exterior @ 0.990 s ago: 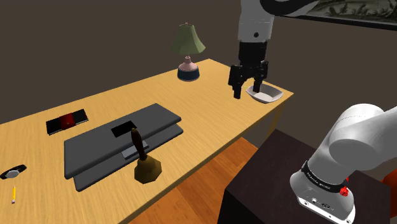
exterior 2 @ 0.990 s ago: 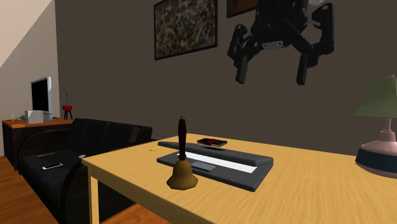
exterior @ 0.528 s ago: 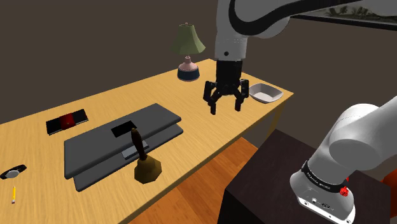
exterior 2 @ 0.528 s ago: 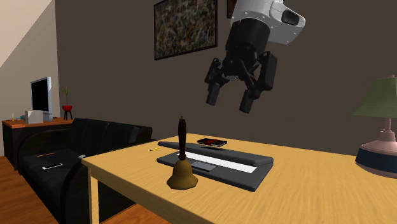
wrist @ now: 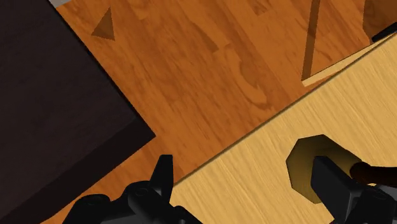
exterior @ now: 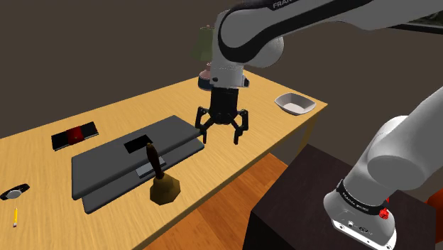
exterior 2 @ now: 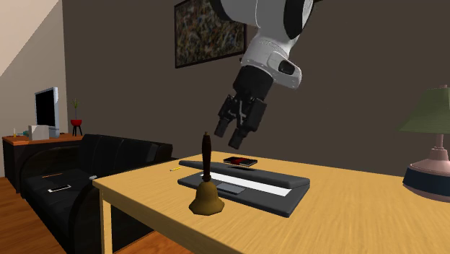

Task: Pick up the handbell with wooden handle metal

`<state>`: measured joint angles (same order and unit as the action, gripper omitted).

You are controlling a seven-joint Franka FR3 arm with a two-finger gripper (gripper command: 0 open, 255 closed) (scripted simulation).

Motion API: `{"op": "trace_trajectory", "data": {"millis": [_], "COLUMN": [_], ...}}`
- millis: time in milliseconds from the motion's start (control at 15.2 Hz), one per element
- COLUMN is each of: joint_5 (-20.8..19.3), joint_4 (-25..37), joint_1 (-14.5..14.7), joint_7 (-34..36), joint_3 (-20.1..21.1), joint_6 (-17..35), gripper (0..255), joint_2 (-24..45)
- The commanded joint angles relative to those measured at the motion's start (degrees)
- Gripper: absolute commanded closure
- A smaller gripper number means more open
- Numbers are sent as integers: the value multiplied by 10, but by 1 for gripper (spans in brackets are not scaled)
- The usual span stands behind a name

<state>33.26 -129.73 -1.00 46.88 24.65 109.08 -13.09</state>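
The handbell stands upright near the wooden table's front edge, a brass-coloured bell under a dark brown handle. From the second exterior view the handbell is in front of a flat dark grey device. My gripper hangs open above the table, off to the bell's right in the shoulder view, higher than the handle and apart from it. In the second exterior view the gripper tilts down toward the handle top. Seen from the wrist, the bell lies just beyond one finger of the open gripper.
A flat dark grey laptop-like device lies behind the bell. A white bowl and a lamp stand at the table's far end. A black-and-red item, a pencil and a black sofa are also around.
The arm has swung from above the white bowl toward the bell and come down lower over the table. The gripper stayed open; the bell has not moved.
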Motion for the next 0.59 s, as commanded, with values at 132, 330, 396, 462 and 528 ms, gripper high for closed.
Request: {"op": "trace_trajectory", "data": {"millis": [132,330,396,462,528], "joint_5": [29,42,46,50,53], "joint_4": [33,66,78,91,104], "joint_1": [5,12,15,19,22], "joint_7": [67,115,130,145,159], "joint_3": [22,34,36,38,39], "joint_6": [61,107,121,136,150], "gripper": [0,0,0,0,0], "joint_2": [80,145,167,189,211]}}
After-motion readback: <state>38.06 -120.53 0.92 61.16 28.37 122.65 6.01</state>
